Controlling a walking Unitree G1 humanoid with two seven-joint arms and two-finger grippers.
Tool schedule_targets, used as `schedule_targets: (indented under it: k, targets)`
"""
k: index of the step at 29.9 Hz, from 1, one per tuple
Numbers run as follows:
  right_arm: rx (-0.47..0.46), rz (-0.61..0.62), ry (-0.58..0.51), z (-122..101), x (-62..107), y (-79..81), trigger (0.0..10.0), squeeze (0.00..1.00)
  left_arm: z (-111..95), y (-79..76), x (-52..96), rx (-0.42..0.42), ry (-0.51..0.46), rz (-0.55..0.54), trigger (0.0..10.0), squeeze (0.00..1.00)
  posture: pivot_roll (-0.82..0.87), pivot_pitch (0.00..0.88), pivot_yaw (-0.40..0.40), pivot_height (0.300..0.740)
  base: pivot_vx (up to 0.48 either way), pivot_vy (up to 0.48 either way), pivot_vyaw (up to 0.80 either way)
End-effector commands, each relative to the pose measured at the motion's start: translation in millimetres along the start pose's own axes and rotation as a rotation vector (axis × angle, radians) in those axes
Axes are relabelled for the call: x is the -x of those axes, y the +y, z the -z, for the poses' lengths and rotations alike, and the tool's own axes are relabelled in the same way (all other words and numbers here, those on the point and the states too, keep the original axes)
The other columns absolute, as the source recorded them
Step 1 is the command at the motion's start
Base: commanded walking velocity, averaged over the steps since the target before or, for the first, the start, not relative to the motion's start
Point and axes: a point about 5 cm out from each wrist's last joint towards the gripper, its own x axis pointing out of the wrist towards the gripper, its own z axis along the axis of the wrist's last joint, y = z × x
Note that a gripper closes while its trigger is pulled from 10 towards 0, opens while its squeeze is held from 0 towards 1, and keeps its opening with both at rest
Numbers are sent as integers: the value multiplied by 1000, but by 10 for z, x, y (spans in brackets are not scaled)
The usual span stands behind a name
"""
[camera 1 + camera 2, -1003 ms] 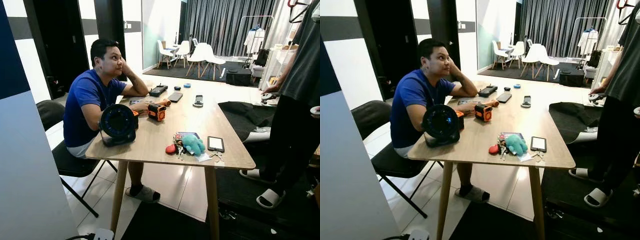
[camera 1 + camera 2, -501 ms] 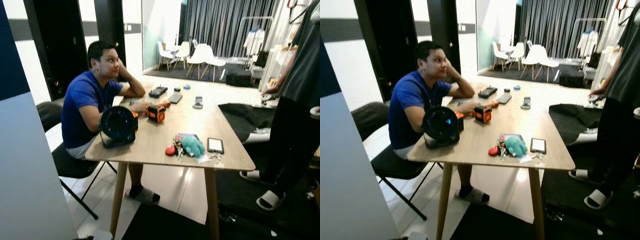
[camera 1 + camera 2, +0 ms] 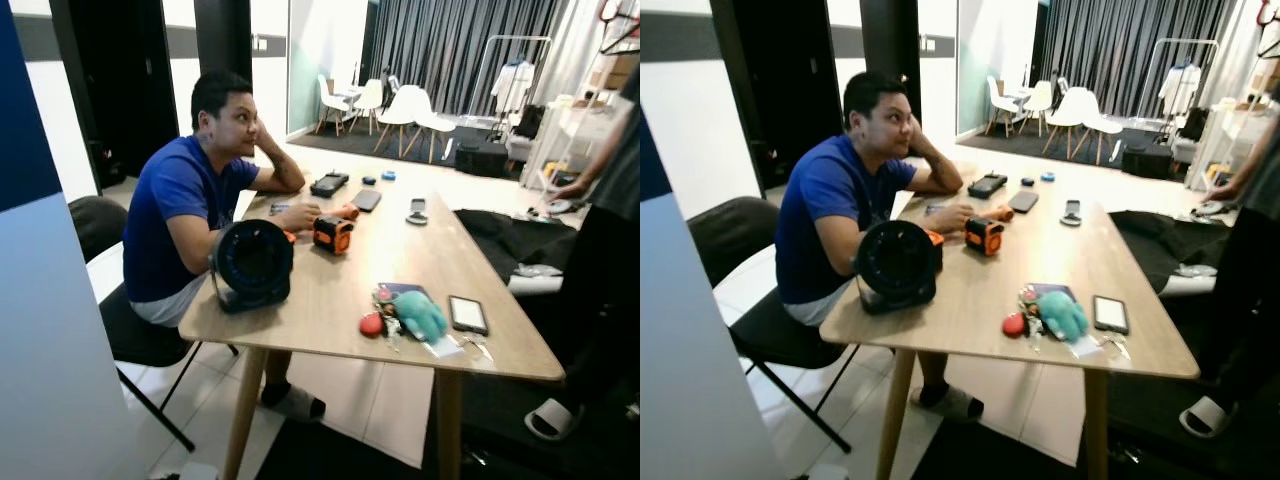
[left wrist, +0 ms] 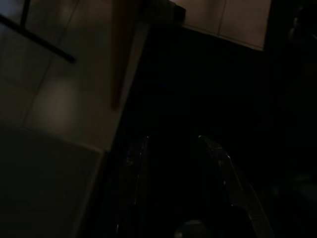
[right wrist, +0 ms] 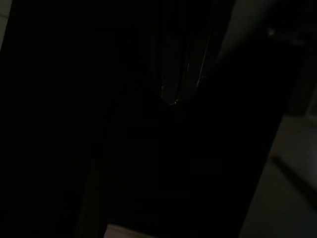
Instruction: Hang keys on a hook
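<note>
A bunch of keys [image 3: 387, 320] lies near the front edge of the wooden table [image 3: 330, 295], with a red charm [image 3: 371, 325] and a teal plush toy [image 3: 420, 315] attached or beside it. Two small loose keys [image 3: 474, 346] rest on a white paper at the front right corner. In the dark left wrist view my left gripper [image 4: 171, 144] hangs open over the black floor mat, nothing between its fingers [image 4: 136, 151]. My right gripper [image 5: 173, 96] hangs in deep shade over something dark.
A person in a blue shirt [image 3: 185, 195] sits on a black chair [image 3: 125, 325] at the table's left side. A black round fan [image 3: 252, 262], an orange device [image 3: 332, 235] and a phone [image 3: 467, 313] lie on the table. Another person [image 3: 612, 230] stands at the right. A grey partition [image 3: 50, 340] is close on my left.
The whole picture has shifted right and grown: the camera has moved nearer the table and turned left. The things on the table lie where they did.
</note>
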Motion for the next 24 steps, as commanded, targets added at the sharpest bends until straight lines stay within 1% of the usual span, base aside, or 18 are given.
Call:
schedule_targets:
  k: [1,12,18,24]
  targets:
    - [-4,14,6,0,2,-31,10000,0,-18,-34,-10,1,-14,11,10000,0,53,8,-8,740,0,0,0]
    - [-1,12,8,-1,0,-29,10000,0,-14,-34,10,-12,-35,20,10000,0,54,15,-9,740,0,0,0]
    - [-7,12,10,18,5,-20,10000,0,-20,-57,20,-28,-53,48,10000,0,53,16,-7,740,0,0,0]
    - [-11,15,12,27,8,-17,10000,0,-21,-72,20,-34,-53,66,10000,0,54,17,-3,740,0,-392,0]
